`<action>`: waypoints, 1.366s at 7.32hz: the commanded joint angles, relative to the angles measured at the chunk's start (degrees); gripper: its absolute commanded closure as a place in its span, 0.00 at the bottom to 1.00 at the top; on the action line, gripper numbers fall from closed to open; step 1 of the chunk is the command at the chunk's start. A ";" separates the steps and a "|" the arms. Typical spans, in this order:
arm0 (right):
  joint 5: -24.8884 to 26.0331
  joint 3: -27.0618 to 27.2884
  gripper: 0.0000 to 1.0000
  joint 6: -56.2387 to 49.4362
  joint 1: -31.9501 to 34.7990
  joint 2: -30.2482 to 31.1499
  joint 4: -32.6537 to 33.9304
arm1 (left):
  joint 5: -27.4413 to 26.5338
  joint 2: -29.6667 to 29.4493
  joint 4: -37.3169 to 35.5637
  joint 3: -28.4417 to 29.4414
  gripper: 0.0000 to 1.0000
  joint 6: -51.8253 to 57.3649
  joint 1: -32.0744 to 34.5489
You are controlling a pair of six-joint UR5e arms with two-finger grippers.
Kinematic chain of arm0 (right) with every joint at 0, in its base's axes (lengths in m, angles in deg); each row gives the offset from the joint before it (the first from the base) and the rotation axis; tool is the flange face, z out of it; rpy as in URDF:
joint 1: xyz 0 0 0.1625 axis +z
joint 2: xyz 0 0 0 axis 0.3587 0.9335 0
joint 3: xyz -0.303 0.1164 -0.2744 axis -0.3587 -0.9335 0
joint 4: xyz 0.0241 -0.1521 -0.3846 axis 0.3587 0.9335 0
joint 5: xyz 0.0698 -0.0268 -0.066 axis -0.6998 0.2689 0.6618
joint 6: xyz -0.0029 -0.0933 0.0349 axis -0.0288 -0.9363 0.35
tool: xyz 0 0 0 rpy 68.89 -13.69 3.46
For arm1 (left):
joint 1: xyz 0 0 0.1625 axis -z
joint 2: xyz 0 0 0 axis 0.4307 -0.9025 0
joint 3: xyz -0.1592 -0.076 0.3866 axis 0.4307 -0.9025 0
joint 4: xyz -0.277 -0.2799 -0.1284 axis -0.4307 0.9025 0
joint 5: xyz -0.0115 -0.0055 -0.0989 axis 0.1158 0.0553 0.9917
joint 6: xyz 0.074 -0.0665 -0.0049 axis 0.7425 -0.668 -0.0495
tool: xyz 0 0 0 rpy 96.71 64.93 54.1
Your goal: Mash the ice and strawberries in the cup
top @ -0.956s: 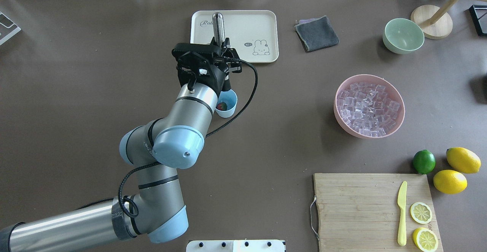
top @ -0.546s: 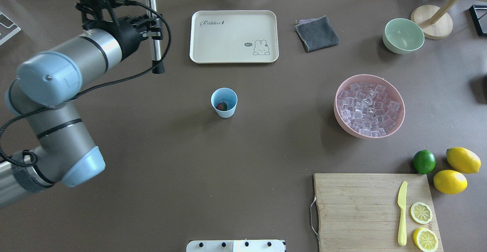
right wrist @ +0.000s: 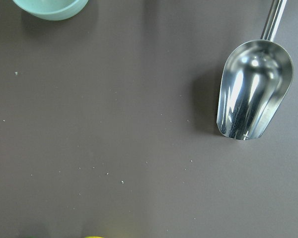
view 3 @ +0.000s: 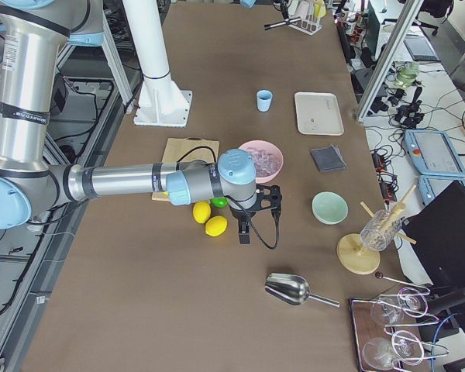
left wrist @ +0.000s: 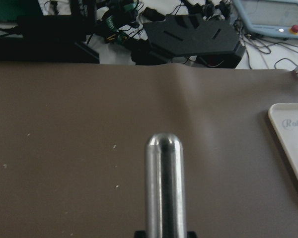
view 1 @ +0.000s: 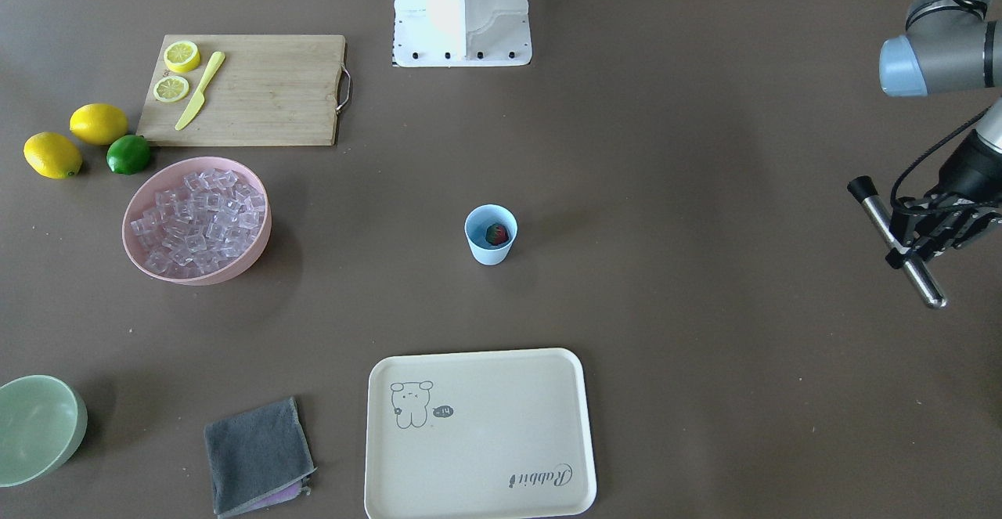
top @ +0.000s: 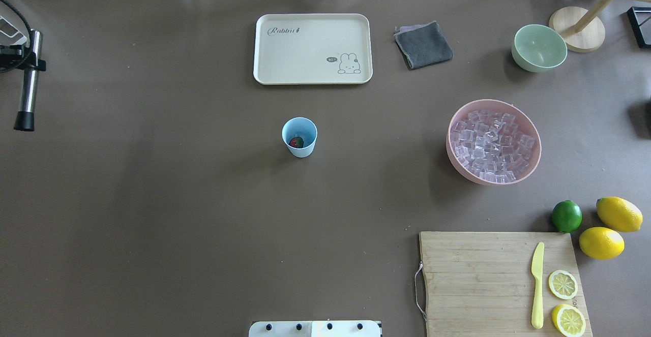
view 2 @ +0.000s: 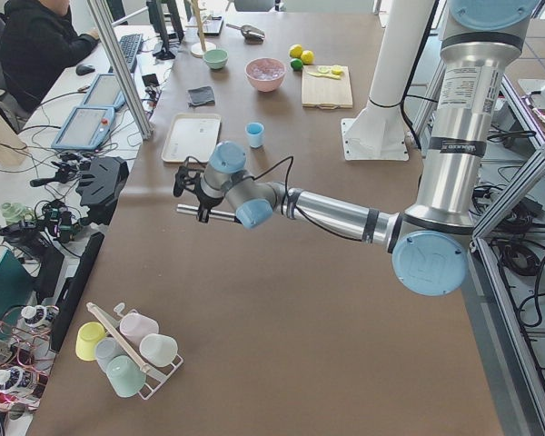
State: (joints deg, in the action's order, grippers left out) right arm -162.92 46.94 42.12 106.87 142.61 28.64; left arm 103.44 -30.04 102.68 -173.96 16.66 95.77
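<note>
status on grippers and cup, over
Left gripper shut on masher, off to the side. Right gripper unclear. Cup holds strawberry, ice in pink bowl. Nothing near cup.

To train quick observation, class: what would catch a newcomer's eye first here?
The pink bowl heaped with ice, right of centre in the overhead view. Then the blue cup at mid-table, a strawberry inside. Far out on the robot's left, the left claw grips a metal muddler.
</note>
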 commanded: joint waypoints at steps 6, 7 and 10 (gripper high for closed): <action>-0.44 0.49 0.00 -0.02 -1.39 -0.62 -0.02 | 2.74 10.00 1.61 7.12 0.12 9.72 1.20; -0.44 0.49 0.00 -0.02 -1.39 -0.53 -0.02 | 2.56 9.03 1.62 7.21 0.01 9.89 0.94; -0.52 0.40 0.00 -0.02 -1.39 -0.62 0.24 | 10.16 2.38 -9.72 6.16 0.01 17.90 9.76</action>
State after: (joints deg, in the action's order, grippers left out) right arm -163.41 47.24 42.14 105.48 141.97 28.81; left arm 109.20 -23.89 100.58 -167.51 28.70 100.47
